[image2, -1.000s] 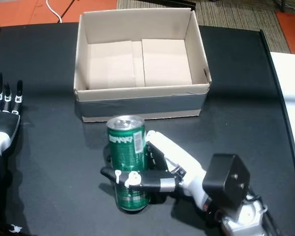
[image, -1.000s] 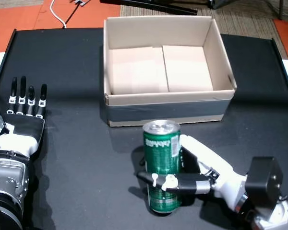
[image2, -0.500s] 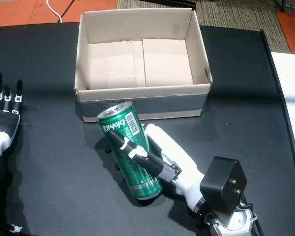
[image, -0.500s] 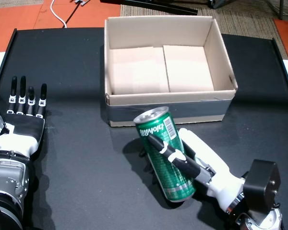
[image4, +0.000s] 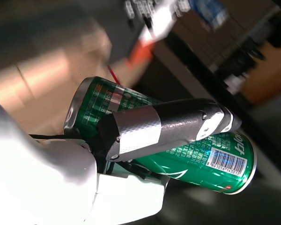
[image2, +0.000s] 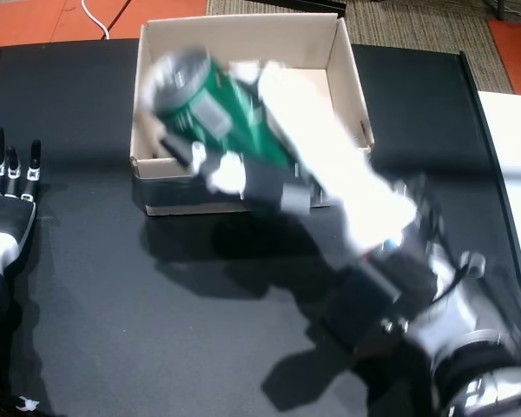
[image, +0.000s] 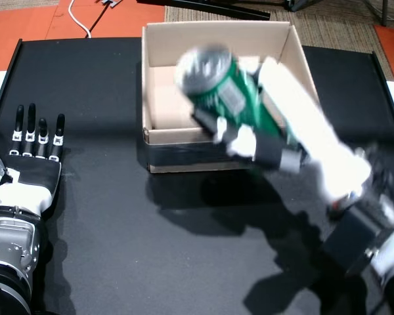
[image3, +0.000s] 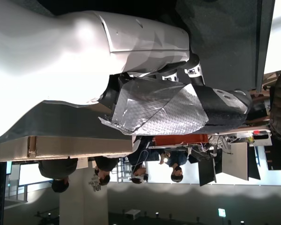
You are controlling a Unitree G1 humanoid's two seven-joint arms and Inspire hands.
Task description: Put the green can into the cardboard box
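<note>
— Between thumb and fingers of the right hand (image: 295, 141): what, and how held?

— The green can (image: 223, 85), wrapped side-on. In the right wrist view one finger (image4: 168, 124) lies straight across the can (image4: 164, 140) body, palm behind it. Fingers closed on it; nothing slack that shows.

— Long axis?

— Tilted well off upright. In both head views the lid end points up and toward the robot's left, the base end buried toward the palm. Motion blur softens the edges, so the exact angle cannot be told.

— Where does the can sit against the cardboard box (image: 285, 42)?

— Raised, over the front wall and open interior, clear of the table (image: 105, 216). In a head view the can (image2: 221, 104) overlaps the box (image2: 243, 30) mouth. Whether it has cleared the rim in height cannot be told.

— Other hand?

— Left hand (image: 29, 161) held just above the table, well apart, four fingers extended and slightly parted, holding nothing. The right one is the working hand.

— Judgement?

— Carrying on over the box, then release; the tilt risks a roll on landing.
</note>
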